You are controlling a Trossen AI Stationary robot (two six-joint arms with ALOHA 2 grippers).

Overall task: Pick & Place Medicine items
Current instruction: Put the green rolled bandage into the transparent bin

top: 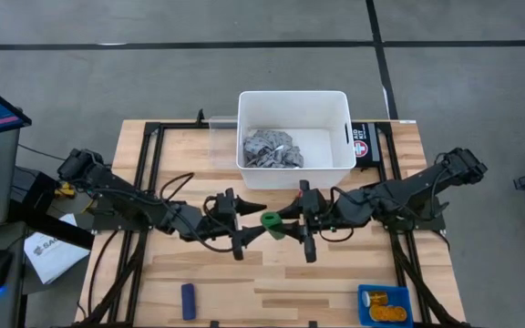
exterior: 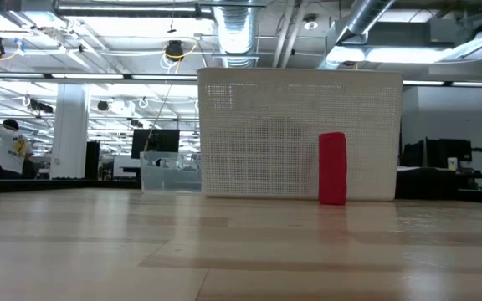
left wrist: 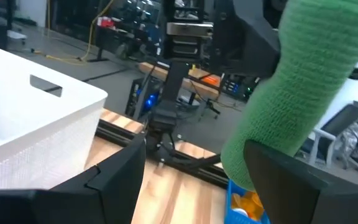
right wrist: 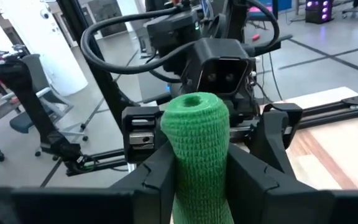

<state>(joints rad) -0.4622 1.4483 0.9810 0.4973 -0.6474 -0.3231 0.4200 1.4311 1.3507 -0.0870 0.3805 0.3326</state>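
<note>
Hidden or unclear: in the low view no arm shows, only the white bin (exterior: 299,134) and a red upright item (exterior: 332,167) in front of it; whether the two touch I cannot tell.
Cut off: in the left wrist view the green roll (left wrist: 291,93) is cut by the picture's edge.
Orange items: some small orange things (top: 386,305) lie in a blue tray (top: 363,305) at the table's (top: 335,273) near right corner, well apart from both arms. They are too small to tell their shape or caps. The left wrist view shows a bit of orange (left wrist: 247,202) under the roll.
Green roll: a cylinder of woven, bandage-like cloth (right wrist: 197,143), upright, with a hollow top. It is above the table's middle (top: 272,223), in front of the bin.
Right end effector: at the centre (top: 292,219), both fingers pressed on the roll's sides (right wrist: 197,168).
Left end effector: facing it from the other side (top: 244,226), fingers spread wide (left wrist: 194,168), the roll beside one finger.
Bin: at the far middle (top: 294,94), with a grey rag (top: 272,148) inside.
Other: a small blue object (top: 188,301) lies near the front left.
</note>
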